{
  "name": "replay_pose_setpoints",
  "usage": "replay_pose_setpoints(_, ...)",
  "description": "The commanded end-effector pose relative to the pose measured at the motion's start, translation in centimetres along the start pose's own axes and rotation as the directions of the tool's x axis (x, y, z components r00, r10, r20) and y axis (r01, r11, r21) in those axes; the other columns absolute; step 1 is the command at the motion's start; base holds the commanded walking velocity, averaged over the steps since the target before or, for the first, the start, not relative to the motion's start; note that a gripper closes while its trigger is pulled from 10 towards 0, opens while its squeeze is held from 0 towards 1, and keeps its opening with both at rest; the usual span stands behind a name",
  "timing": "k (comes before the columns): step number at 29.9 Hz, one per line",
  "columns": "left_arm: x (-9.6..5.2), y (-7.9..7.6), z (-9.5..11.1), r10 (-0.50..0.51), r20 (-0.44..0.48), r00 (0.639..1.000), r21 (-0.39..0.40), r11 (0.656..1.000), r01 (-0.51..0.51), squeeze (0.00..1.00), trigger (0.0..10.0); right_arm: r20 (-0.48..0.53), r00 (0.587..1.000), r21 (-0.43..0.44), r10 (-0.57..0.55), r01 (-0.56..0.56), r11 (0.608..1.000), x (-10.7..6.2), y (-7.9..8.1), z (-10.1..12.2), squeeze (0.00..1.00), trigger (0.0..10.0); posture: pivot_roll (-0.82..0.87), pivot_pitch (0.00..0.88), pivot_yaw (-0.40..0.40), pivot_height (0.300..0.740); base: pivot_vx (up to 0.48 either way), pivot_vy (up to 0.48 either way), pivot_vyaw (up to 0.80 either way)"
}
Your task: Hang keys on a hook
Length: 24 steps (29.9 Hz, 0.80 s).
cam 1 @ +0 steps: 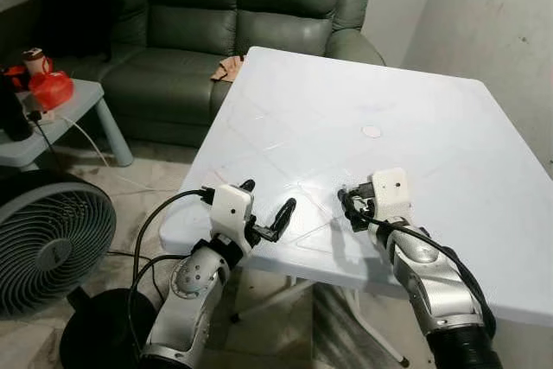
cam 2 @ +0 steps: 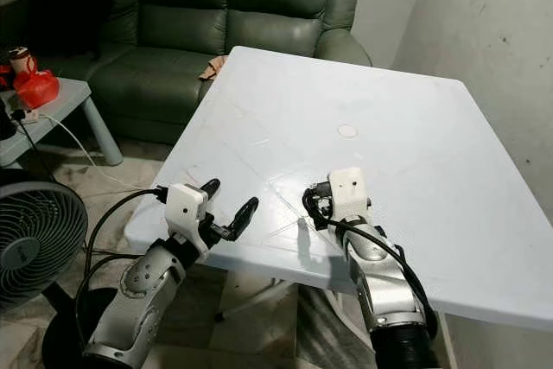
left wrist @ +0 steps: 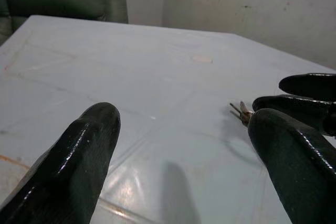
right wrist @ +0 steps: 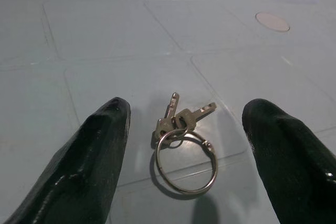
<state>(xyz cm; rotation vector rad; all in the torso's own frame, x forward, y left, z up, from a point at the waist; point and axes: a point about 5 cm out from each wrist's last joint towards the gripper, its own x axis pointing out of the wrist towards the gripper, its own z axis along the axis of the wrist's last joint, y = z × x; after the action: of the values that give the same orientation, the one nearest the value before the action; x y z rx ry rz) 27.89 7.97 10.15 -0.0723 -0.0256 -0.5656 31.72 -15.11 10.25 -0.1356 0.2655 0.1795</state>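
Both grippers over the near edge of the white table (cam 1: pixel 449 162).
Low centre, the right gripper (right wrist: pixel 186 145) is spread wide around the keys (right wrist: pixel 181 121) lying flat; lower left, the left gripper (cam 1: pixel 263 209) released, empty. Upper left, a green sofa (cam 1: pixel 225 23).

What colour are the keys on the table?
Silvery metal keys, clearest in the right wrist view.

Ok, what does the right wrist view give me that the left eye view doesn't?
Right wrist view: the keys on their ring, lying flat on the table between the open right gripper's fingers. Left eye view: the sofa, fan, and left gripper, open at the table's near edge. Both: the white table and its round cap.
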Motion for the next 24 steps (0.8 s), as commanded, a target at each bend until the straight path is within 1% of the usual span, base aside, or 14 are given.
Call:
replay_pose_setpoints(1, 0.1, -0.3, 0.4, -0.007, 0.011, 1.0, 0.005, 1.0, 0.006, 0.0, 10.0, -0.02, 1.0, -0.007, 0.004, -0.004, 1.0, 0.2, 0.0, 0.0, 0.0, 10.0, 0.03, 0.001, -0.088, 0.711, 0.0, 0.0, 0.0)
replay_pose_setpoints(5, 0.1, -0.3, 0.4, 0.0, 0.01, 1.0, 0.002, 1.0, 0.0, 0.0, 10.0, -0.048, 0.999, -0.013, 0.003, -0.003, 1.0, 0.2, -0.1, -0.4, 0.0, 10.0, 0.03, 0.005, -0.09, 0.711, 0.0, 0.0, 0.0)
replay_pose_setpoints(12, 0.0, -0.3, 0.5, 0.009, 0.009, 1.0, -0.003, 1.0, -0.009, 0.0, 10.0, -0.112, 0.994, 0.003, 0.002, -0.001, 1.0, 0.2, -0.1, -1.4, 0.0, 10.0, 0.03, 0.02, -0.094, 0.711, 0.0, 0.0, 0.0)
replay_pose_setpoints(13, 0.0, -0.3, 0.5, 0.012, 0.008, 1.0, -0.005, 1.0, -0.012, 0.0, 10.0, -0.142, 0.99, 0.028, 0.007, -0.003, 1.0, 0.1, -0.1, -1.8, 0.0, 10.0, 0.03, 0.02, -0.094, 0.711, 0.0, 0.0, 0.0)
replay_pose_setpoints(15, 0.0, -0.3, 0.6, 0.015, 0.009, 1.0, -0.007, 1.0, -0.015, 0.0, 10.0, -0.164, 0.986, 0.046, 0.012, -0.004, 0.999, 0.1, -0.1, -2.2, 0.0, 10.0, 0.02, 0.026, -0.094, 0.711, 0.0, 0.0, 0.0)
replay_pose_setpoints(20, 0.0, -0.3, 0.6, 0.019, 0.008, 1.0, -0.009, 1.0, -0.019, 0.0, 10.0, -0.181, 0.983, 0.101, 0.016, 0.003, 0.995, 0.0, -0.1, -2.5, 0.0, 10.0, 0.02, 0.026, -0.094, 0.711, 0.0, 0.0, 0.0)
replay_pose_setpoints(22, 0.1, -0.3, 0.6, 0.02, 0.009, 1.0, -0.009, 1.0, -0.02, 0.0, 10.0, -0.173, 0.985, 0.118, 0.027, -0.007, 0.993, 0.0, 0.0, -2.5, 0.0, 10.0, 0.02, 0.031, -0.093, 0.711, 0.0, 0.0, 0.0)
replay_pose_setpoints(23, 0.1, -0.2, 0.7, 0.022, 0.01, 1.0, -0.01, 1.0, -0.022, 0.0, 10.0, -0.175, 0.984, 0.126, 0.025, -0.002, 0.992, 0.0, 0.0, -2.6, 0.0, 8.8, 0.02, 0.031, -0.093, 0.711, 0.0, 0.0, 0.0)
replay_pose_setpoints(24, 0.1, -0.2, 0.7, 0.023, 0.01, 1.0, -0.01, 1.0, -0.023, 0.0, 10.0, -0.177, 0.984, 0.126, 0.018, 0.004, 0.992, 0.0, 0.0, -2.6, 0.0, 8.8, 0.02, 0.031, -0.093, 0.711, 0.0, 0.0, 0.0)
